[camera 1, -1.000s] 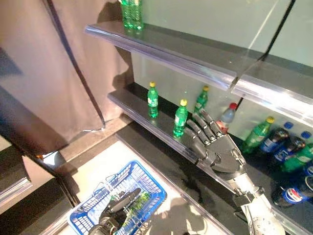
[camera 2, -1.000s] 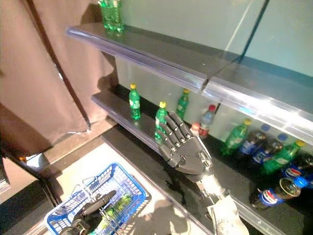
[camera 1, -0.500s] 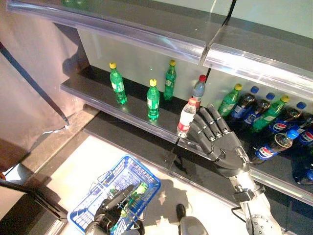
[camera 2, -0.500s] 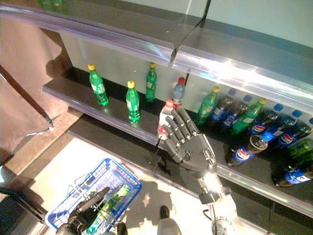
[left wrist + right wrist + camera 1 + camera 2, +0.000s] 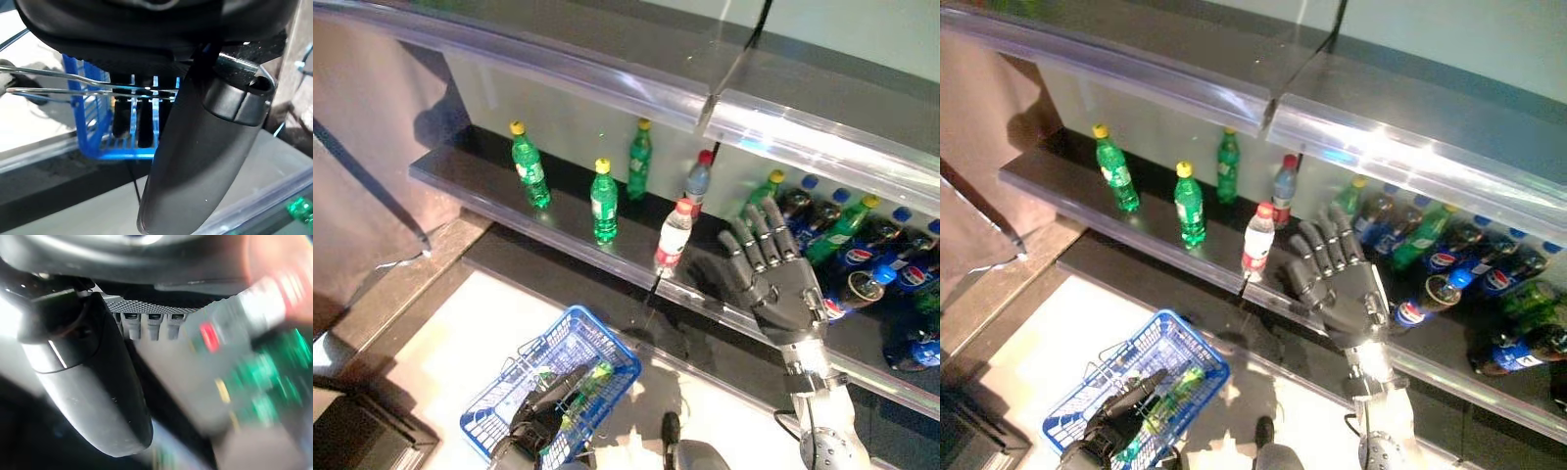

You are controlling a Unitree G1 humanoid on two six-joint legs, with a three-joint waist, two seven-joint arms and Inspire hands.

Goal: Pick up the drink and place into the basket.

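A clear drink bottle with a red cap point(image 5: 673, 238) stands upright at the front edge of the middle shelf point(image 5: 499, 196). My right hand point(image 5: 777, 286) is open with straight fingers, just right of that bottle and apart from it. My left hand point(image 5: 540, 423) is low in the view, curled round the wire handles point(image 5: 73, 84) of the blue basket point(image 5: 515, 384). A green bottle point(image 5: 588, 381) lies inside the basket. In the right wrist view my thumb point(image 5: 93, 382) shows against blurred bottles.
Three green bottles point(image 5: 603, 201) and a second red-capped bottle point(image 5: 697, 182) stand further along the shelf. Several dark cola and green bottles point(image 5: 862, 274) crowd the shelf's right end. An upper shelf point(image 5: 607, 83) overhangs. A brown curtain point(image 5: 362, 176) hangs at the left.
The camera has panned right. My right hand has drawn away to the right of the clear bottle, which stood by its fingertips half a second ago. The left hand keeps its hold.
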